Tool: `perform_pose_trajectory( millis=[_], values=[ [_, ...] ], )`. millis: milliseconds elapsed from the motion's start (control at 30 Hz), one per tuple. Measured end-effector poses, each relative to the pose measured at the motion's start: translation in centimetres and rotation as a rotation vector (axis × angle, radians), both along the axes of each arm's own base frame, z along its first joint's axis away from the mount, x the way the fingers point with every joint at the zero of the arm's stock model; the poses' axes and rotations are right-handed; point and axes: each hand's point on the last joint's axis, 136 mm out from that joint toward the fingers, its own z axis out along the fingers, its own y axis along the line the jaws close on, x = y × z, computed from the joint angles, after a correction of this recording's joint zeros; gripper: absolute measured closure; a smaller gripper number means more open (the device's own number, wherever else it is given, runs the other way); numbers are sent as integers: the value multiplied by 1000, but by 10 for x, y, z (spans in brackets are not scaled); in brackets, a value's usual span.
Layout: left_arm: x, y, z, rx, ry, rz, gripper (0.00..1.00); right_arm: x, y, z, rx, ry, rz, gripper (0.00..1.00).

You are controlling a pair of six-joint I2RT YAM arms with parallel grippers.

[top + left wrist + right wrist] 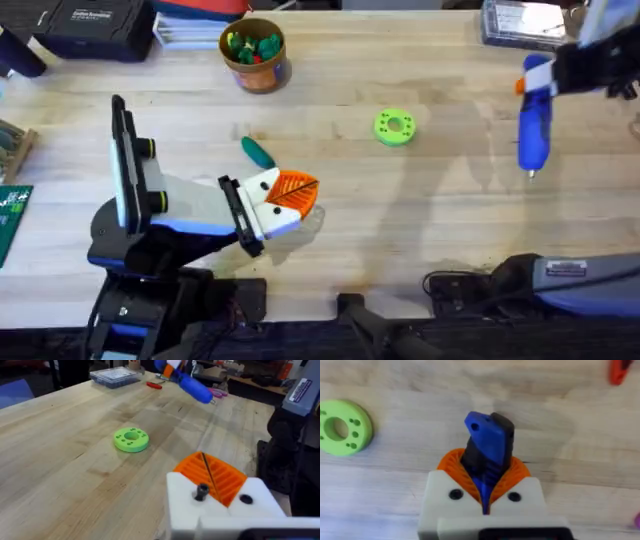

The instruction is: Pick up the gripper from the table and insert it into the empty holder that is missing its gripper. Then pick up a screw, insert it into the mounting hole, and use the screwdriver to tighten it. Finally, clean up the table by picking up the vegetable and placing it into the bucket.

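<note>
The right gripper (485, 491) is clamped on the screwdriver (535, 125), whose blue body hangs lifted over the far right of the table (400, 230) with its dark tip pointing down toward the near side. The left gripper (285, 200) rests low near the table's middle with its two orange pads (215, 477) pressed together on nothing, and a dark screw (201, 491) stands proud in one of its white finger bases. Judging from this, the step in hand is tightening that screw, so the screwdriver has a long way to travel toward the left gripper. To do it well, the right arm should bring the tip in line with the screw's axis before coming down, not at a slant, and the left arm should hold steady so the head stays put. The vegetable (258, 152) lies on the table just beyond the left gripper, near the approach path, so the screwdriver should pass above it. The bucket (254, 52) stands at the far edge, and a green disc (394, 127) sits between the two arms
</note>
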Motion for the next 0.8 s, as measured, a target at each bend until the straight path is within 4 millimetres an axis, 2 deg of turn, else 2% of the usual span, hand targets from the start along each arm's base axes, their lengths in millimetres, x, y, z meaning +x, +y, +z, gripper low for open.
perform_pose_trajectory(
  millis=[167, 267, 333, 433, 700, 767, 800],
  values=[
    [0, 0, 0, 0, 0, 0, 992, -4, 2, -55, 61, 150, -9, 973],
    [0, 0, 0, 0, 0, 0, 992, -5, 2, -80, 86, 212, -16, 973],
    [0, 0, 0, 0, 0, 0, 992, -5, 2, -90, 94, 232, -15, 973],
    [0, 0, 0, 0, 0, 0, 992, 1, 1, -94, 89, 222, -12, 971],
    [0, 0, 0, 0, 0, 0, 992, 7, 1, -94, 64, 205, -11, 584],
    [0, 0, 0, 0, 0, 0, 992, 7, 0, -94, 61, 206, -18, 409],
    [0, 0, 0, 0, 0, 0, 992, 7, -1, -94, 56, 206, -12, 270]
  ],
)
